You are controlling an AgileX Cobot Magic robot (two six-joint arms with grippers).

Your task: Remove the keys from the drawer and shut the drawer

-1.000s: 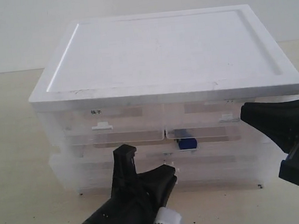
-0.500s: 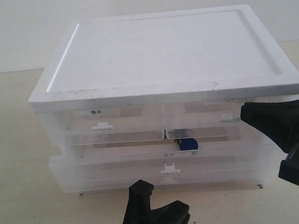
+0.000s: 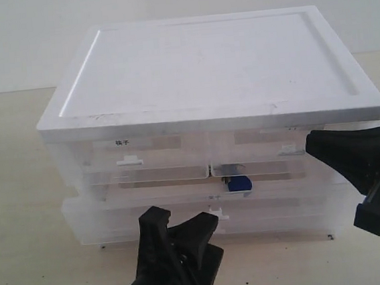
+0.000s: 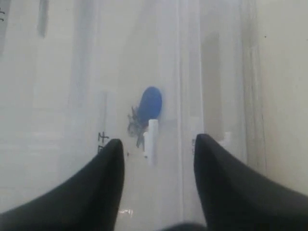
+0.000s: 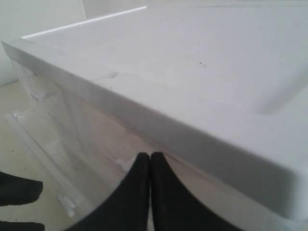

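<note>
Translucent drawer point(image 3: 141, 196) reveals the keys point(image 3: 238, 184) inside; before it my left end effector point(image 3: 182, 217) gapes, ready to pull, my right end effector point(image 5: 146, 159) beside it pinched together.

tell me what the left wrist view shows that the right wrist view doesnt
Only the left wrist view: the keys, a blue fob and grey metal blurred behind translucent plastic, a white tab handle next to them, and the left gripper open toward that handle. Only the right wrist view: the cabinet's white top and the right gripper, fingers pressed together, holding nothing. Both: the cabinet's translucent front; a black shape at the right wrist view's edge is probably the left gripper too.
</note>
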